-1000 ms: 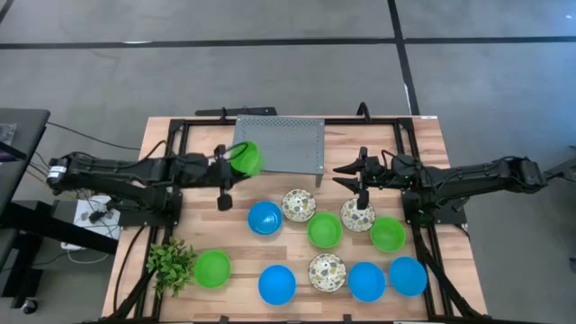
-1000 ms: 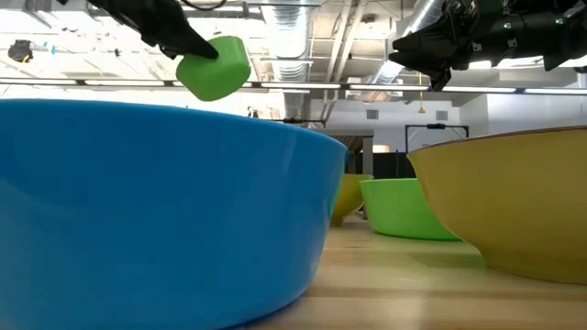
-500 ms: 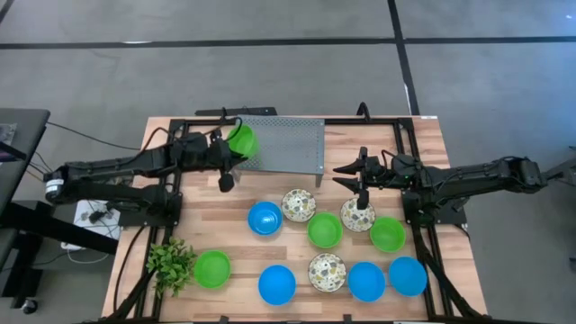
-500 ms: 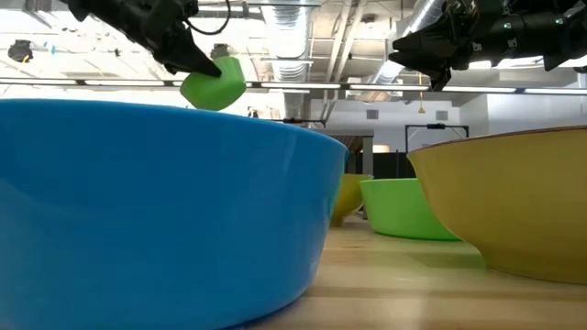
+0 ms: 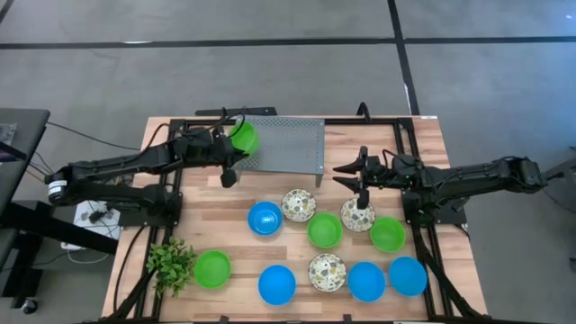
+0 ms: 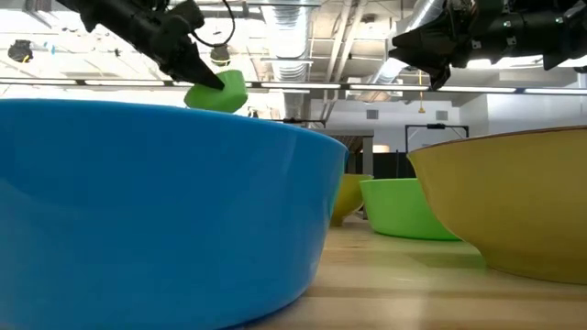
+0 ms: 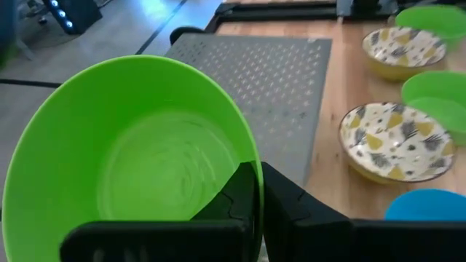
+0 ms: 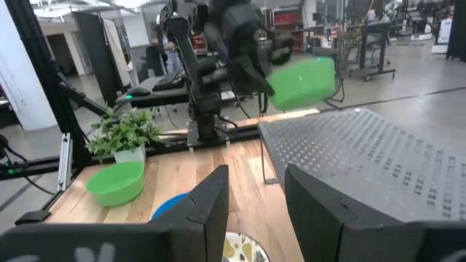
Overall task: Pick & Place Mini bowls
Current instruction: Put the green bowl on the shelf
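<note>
- One green bowl [image 5: 243,137] rides in your left tool [image 5: 230,144], fingers clamped on its rim, held in the air over the left edge of the perforated metal platform [image 5: 288,144].
- Your right tool [image 5: 346,174] hangs with fingers apart above a floral bowl [image 5: 357,216].
- Ten other bowls sit on the desk [image 5: 427,144]; potted plant [image 5: 170,263] near the front-left corner.

Bare tabletop [image 5: 202,216] lies open on the left, between the perforated metal platform [image 5: 288,148] and the small plant [image 5: 171,263]. The platform's top is clear apart from its left edge, where the left tool [image 5: 232,155] carries a green bowl [image 5: 243,138]. Nine mini bowls [image 5: 325,230] crowd the centre and right with narrow gaps, the right tool [image 5: 360,191] just above one patterned bowl [image 5: 357,216].
</note>
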Robot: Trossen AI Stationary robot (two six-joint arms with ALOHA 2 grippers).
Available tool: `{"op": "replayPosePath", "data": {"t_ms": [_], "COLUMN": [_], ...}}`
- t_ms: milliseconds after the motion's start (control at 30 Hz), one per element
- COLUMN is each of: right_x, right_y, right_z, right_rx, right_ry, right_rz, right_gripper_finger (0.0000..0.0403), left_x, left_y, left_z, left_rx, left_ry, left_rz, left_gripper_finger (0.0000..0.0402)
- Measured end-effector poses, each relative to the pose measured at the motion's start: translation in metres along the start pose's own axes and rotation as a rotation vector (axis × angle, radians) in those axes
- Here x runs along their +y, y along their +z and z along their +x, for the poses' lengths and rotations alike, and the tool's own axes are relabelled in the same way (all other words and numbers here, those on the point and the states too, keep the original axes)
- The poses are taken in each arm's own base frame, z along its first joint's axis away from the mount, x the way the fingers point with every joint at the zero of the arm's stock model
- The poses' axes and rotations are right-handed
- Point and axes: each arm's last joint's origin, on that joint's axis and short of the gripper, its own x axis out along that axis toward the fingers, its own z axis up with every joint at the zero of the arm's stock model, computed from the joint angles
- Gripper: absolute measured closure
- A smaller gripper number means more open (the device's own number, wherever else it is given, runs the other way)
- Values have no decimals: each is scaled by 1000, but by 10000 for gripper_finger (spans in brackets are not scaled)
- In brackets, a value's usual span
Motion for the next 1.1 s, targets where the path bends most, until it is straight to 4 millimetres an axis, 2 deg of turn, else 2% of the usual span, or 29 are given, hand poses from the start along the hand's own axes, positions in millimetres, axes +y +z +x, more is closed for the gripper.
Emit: {"op": "replayPosePath", "data": {"t_ms": [467,667,867,1100], "right_x": [0,0,0,1], "right_y": [4,2,2,2], "right_z": [0,0,0,0], "right_rx": [-39,-24,-23,-23], "right_ry": [1,-1,2,5], "right_rz": [1,2,18,17], "right_gripper_finger": [280,280,280,280], "left_x": [9,9,9,9], "left_y": [-13,-14,-15,-15], "left_z": [24,26,26,26], "left_rx": [109,117,126,125], "left_ry": [16,14,23,22], "left_rz": [-2,-3,2,29], "left_gripper_finger": [391,382,356,304]}}
